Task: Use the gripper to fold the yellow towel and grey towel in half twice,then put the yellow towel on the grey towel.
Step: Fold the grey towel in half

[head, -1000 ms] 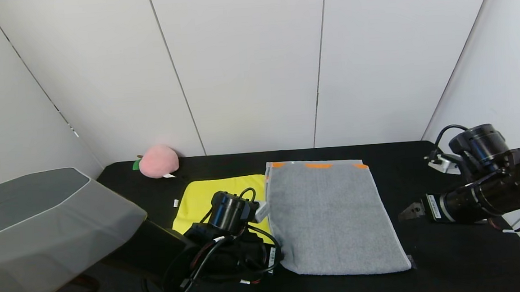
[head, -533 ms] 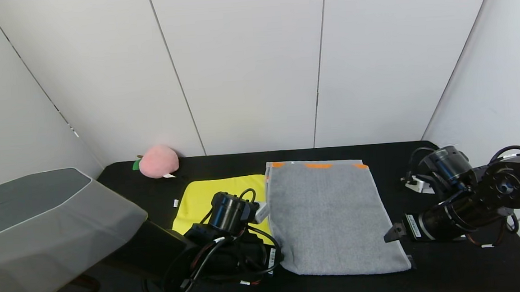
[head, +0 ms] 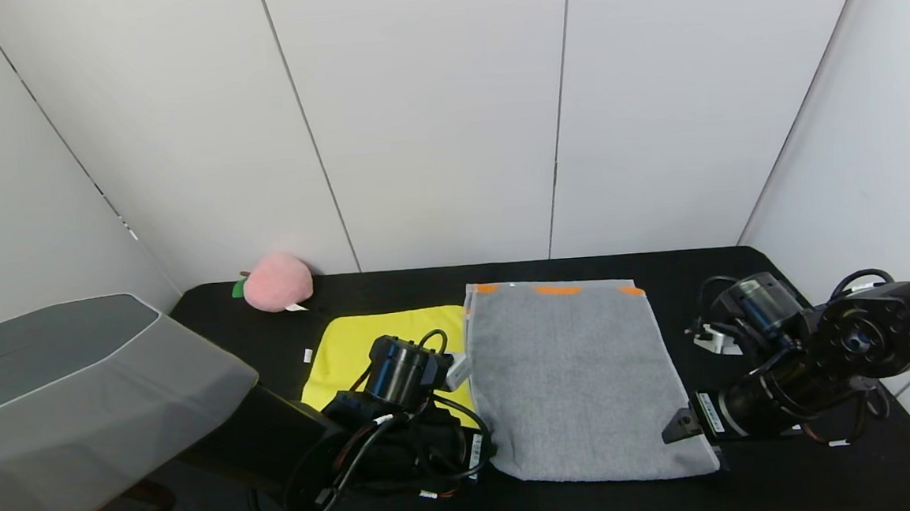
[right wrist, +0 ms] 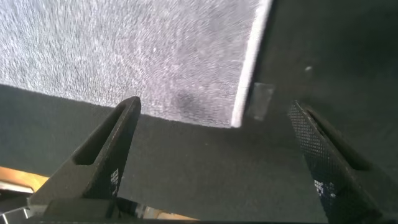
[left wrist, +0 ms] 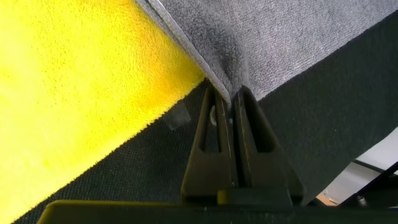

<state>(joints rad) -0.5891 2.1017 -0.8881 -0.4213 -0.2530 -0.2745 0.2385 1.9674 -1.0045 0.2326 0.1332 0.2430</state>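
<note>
My left gripper [left wrist: 231, 109] is clenched on the near left corner of the grey towel [head: 577, 378], with the yellow towel [head: 366, 344] lying flat just beside it. My right gripper [right wrist: 214, 134] hangs with its fingers spread wide just above the grey towel's near right corner, grasping nothing.

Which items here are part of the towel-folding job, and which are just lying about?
Part of the job:
- grey towel
- yellow towel
- left gripper, shut on the grey towel's near corner
- right gripper, open at the other near corner

Lying about:
- pink plush peach
</note>
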